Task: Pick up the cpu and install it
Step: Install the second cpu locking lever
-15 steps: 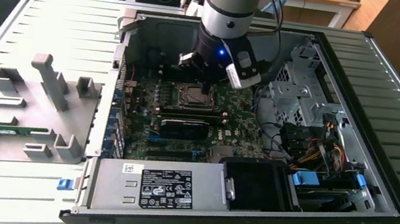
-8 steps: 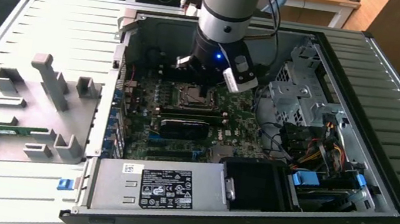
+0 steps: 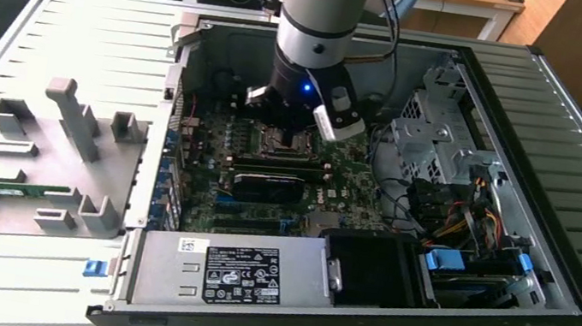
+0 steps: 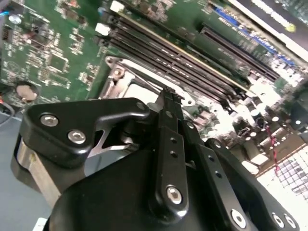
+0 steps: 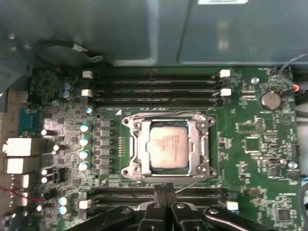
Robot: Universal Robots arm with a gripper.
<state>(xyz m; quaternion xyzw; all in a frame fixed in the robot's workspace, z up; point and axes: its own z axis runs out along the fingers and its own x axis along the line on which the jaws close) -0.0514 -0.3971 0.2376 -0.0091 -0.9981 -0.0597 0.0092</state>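
Note:
The cpu, a small square chip with a silvery top, lies flat inside the square metal-framed socket on the green motherboard. In the first wrist view my gripper is shut with nothing between its fingers, and its tips hang just off one edge of the socket, beside the thin lever. The second wrist view has the black fingers pressed together above the socket frame. In the exterior view my gripper reaches down into the open computer case over the board.
Rows of memory slots flank the socket on two sides. A power supply fills the case's near end, with a drive cage and cables on the exterior view's right. A grey fixture tray holding a green memory stick lies outside.

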